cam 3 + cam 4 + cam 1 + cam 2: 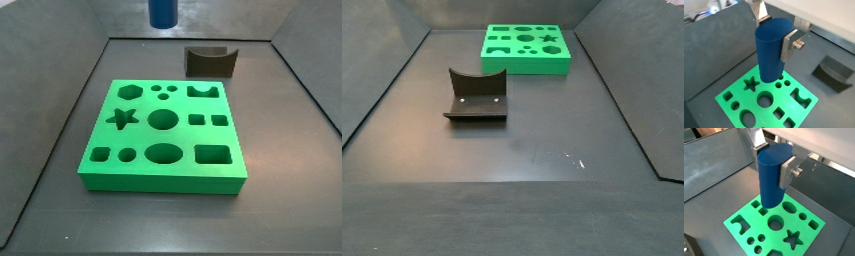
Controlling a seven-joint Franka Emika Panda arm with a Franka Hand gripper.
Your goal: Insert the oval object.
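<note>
My gripper (776,34) is shut on the oval object (771,50), a smooth blue peg held upright near its top end; both wrist views show it (772,175) between the silver fingers. The peg hangs well above the green block (751,95), which has several shaped holes, among them an oval hole (163,153). In a side view only the peg's lower end (160,12) shows, above and behind the green block (134,140). The gripper is out of both side views. The green block also shows in the wrist view (815,226) and at the far end of the floor (525,62).
The dark fixture (211,62) with a curved notch stands on the floor beyond the block, apart from it; it also shows in a side view (476,95) and in a wrist view (832,72). Grey walls slope up around the dark floor.
</note>
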